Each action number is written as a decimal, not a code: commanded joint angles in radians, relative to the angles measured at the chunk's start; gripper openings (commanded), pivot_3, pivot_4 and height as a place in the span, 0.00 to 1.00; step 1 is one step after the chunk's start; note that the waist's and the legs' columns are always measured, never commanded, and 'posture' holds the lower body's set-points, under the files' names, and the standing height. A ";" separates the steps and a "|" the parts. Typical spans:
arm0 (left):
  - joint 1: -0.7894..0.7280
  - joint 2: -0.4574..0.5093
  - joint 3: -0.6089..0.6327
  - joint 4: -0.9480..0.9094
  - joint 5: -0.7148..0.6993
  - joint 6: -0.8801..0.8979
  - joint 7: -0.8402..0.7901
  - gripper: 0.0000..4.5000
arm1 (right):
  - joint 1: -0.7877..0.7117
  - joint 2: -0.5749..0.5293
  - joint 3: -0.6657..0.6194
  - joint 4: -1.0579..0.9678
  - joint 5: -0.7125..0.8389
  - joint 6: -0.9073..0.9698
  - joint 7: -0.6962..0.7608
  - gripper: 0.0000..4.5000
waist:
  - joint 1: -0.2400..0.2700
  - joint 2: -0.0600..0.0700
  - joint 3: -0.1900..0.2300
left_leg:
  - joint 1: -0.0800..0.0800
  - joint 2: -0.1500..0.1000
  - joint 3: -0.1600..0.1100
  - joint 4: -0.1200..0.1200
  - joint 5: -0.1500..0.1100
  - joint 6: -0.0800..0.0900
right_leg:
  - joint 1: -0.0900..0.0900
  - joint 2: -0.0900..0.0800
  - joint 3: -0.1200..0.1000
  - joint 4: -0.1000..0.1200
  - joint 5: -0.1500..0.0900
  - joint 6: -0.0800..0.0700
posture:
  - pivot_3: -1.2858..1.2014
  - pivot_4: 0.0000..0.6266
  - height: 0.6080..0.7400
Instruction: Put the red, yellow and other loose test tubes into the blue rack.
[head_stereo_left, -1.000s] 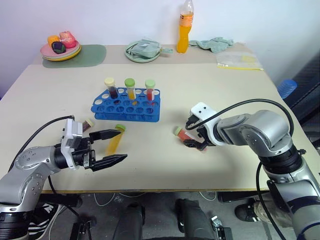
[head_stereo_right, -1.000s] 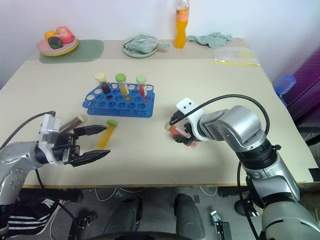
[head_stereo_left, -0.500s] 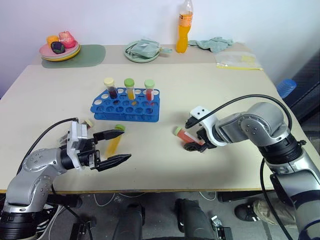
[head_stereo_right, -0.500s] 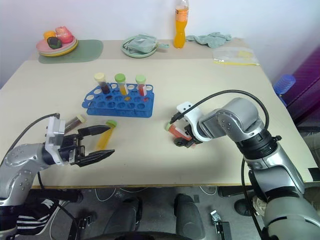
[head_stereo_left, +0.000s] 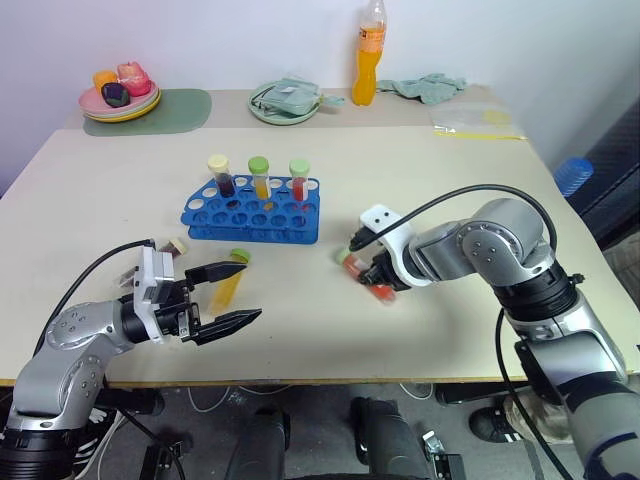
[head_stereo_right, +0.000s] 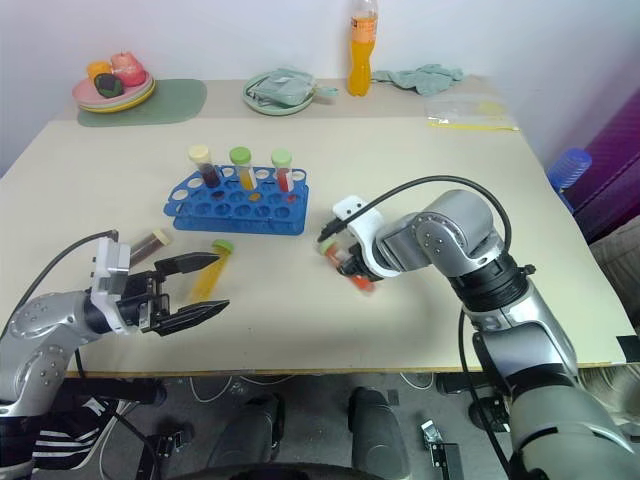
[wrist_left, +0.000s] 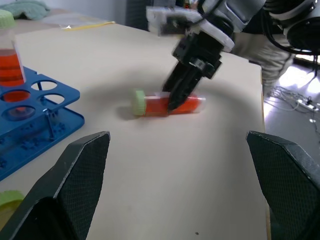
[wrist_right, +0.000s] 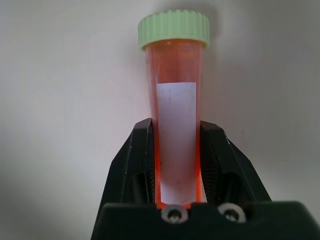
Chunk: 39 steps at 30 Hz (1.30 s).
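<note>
My right gripper (head_stereo_left: 376, 277) is shut on the red test tube (wrist_right: 176, 95) with a pale green cap, gripping its labelled body low over the table, right of the blue rack (head_stereo_left: 255, 218). The same tube (wrist_left: 159, 105) lies level in the left wrist view. Three capped tubes (head_stereo_left: 260, 175) stand in the rack's back row. My left gripper (head_stereo_left: 243, 291) stands open near the front edge, holding nothing. A yellow tube (head_stereo_left: 228, 285) with a green cap lies on the table just beyond its fingers. A dark brown tube (head_stereo_right: 150, 240) lies to its left.
At the back of the table stand an orange drink bottle (head_stereo_left: 370, 52), a plate of fruit (head_stereo_left: 122, 96) on a green mat, a green dish with a cloth (head_stereo_left: 287, 101), a rumpled cloth (head_stereo_left: 430, 87) and a plastic bag (head_stereo_left: 478, 121).
My right gripper has shut on the red tube and shifted left with it, towards the rack. The left gripper has stayed open and shifted slightly to the right.
</note>
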<state>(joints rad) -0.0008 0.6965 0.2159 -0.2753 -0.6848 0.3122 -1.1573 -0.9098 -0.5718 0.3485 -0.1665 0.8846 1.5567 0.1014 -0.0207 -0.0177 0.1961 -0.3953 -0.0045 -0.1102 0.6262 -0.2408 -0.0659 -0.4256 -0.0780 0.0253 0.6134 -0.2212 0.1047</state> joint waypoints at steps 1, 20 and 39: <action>-0.004 0.004 0.022 0.000 -0.001 -0.018 -0.001 1.00 | 0.055 -0.087 -0.012 -0.188 -0.060 -0.265 0.232 0.17 | 0.007 -0.001 0.000 | -0.001 0.000 0.000 0.000 0.000 0.000 | 0.000 0.000 0.000 0.000 0.000 0.000 | 0.52 0.24 1.00; -0.029 0.030 0.137 0.036 -0.030 -0.007 0.069 1.00 | 0.330 0.568 -0.105 0.350 -0.699 -1.652 0.244 0.17 | -0.024 -0.001 -0.001 | 0.003 0.000 0.000 -0.003 0.000 0.001 | 0.000 0.001 0.000 0.001 0.001 0.000 | 0.52 0.24 1.00; 0.045 0.086 0.249 -0.066 -0.073 0.066 0.120 1.00 | 0.203 0.711 -0.155 0.772 -0.836 -1.916 0.189 0.17 | -0.030 -0.001 0.000 | 0.005 0.001 -0.001 -0.007 0.000 -0.001 | 0.000 0.001 0.000 0.001 0.001 -0.001 | 0.52 0.24 1.00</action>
<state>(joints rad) 0.0439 0.7653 0.4265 -0.3033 -0.7336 0.3727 -1.0406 -0.6941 0.1161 0.1904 0.6267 0.0567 -0.3197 0.2850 -0.0506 -0.0186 0.1956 -0.3904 -0.0039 -0.1108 0.6189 -0.2403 -0.0667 -0.4253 -0.0768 0.0257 0.6147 -0.2206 0.1038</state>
